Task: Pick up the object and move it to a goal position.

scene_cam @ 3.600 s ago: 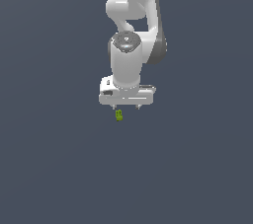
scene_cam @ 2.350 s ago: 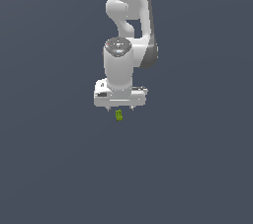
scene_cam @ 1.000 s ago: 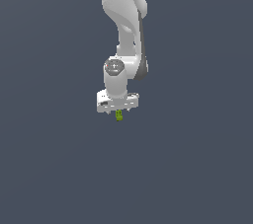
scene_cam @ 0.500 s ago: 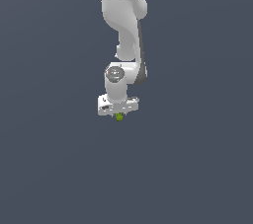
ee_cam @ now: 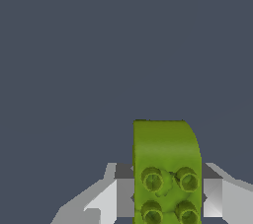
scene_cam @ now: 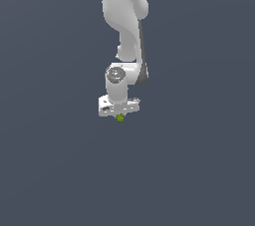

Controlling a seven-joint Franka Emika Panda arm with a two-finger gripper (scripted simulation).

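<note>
**Supervisor:** Exterior view first. What has changed?

**Operator:** Over the last few seconds the arm has stretched out and the wrist now sits lower in the picture and slightly toward the exterior view's left. The gripper (scene_cam: 119, 116) points down, and the object (scene_cam: 120, 118) shows as a lime-green speck right under the white hand, less of it visible than a few seconds ago. I see no goal marker against the flat grey background.

**Supervisor:** Wrist view?

**Operator:** The object (ee_cam: 166, 173) fills the space between the two fingers (ee_cam: 106, 199), studs facing the camera. The jaws are closed against its two sides, so I hold it firmly; no surface is visible beneath it.

**Supervisor:** Meaning for the task?

**Operator:** I judge the grasp complete and the carry not yet begun. The brick is still where it was, so the lift is yet to come.
</note>
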